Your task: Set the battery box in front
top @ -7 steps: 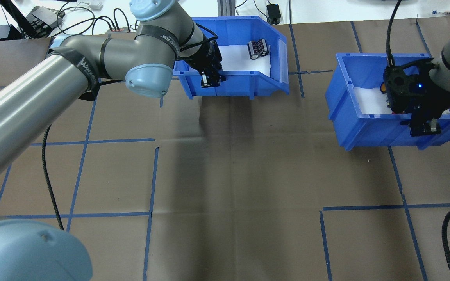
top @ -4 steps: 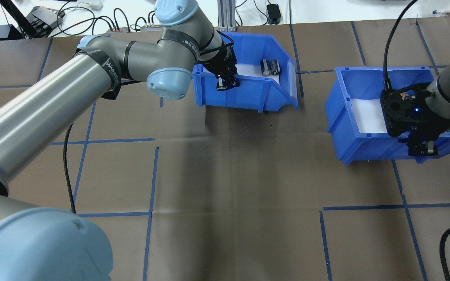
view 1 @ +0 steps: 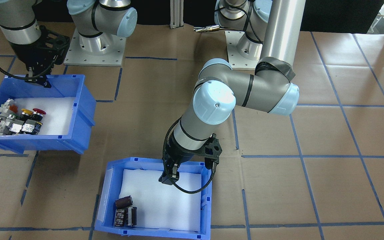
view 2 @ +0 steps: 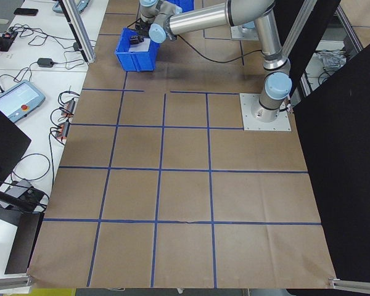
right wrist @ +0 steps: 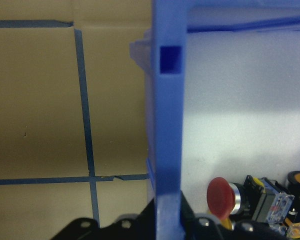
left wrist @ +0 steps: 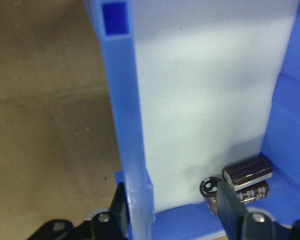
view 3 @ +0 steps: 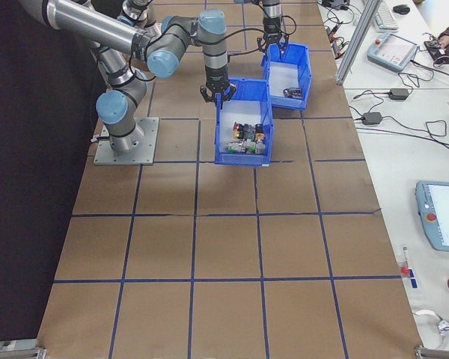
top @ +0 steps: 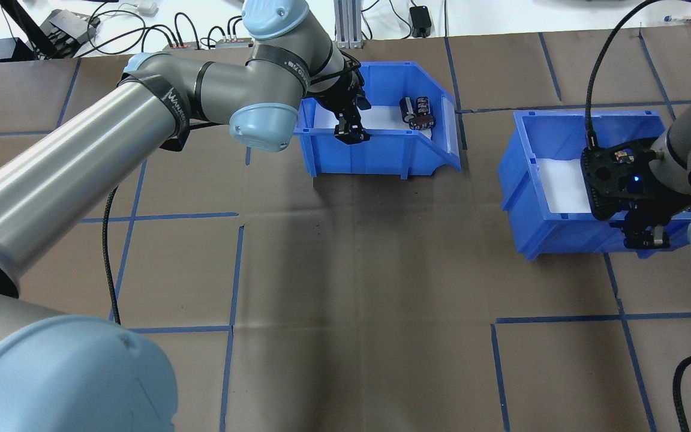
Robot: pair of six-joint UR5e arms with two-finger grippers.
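Battery box (top: pixel 375 157): blue moulded plastic bin, sloped-cut front, white foam floor; its near wall is between the open fingers of the left gripper (top: pixel 351 133). Cells (view 1: pixel 124 212): three dark glossy cylinders, in the corner away from that gripper. Right gripper (top: pixel 642 239): clenched on the rim of the switch bin (top: pixel 561 222).

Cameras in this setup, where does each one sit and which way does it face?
Front-facing: opposite robot, steeply down; both arms, battery box.
Overhead: behind robot, forward-down; left pincer on box wall.
Exterior left: table's end; left arm distant.
Exterior right: other end; switch bin nearer.
Left wrist: along box wall; fingers, cells.
Right wrist: bin wall, right pincer.
Front and overhead share both bins.
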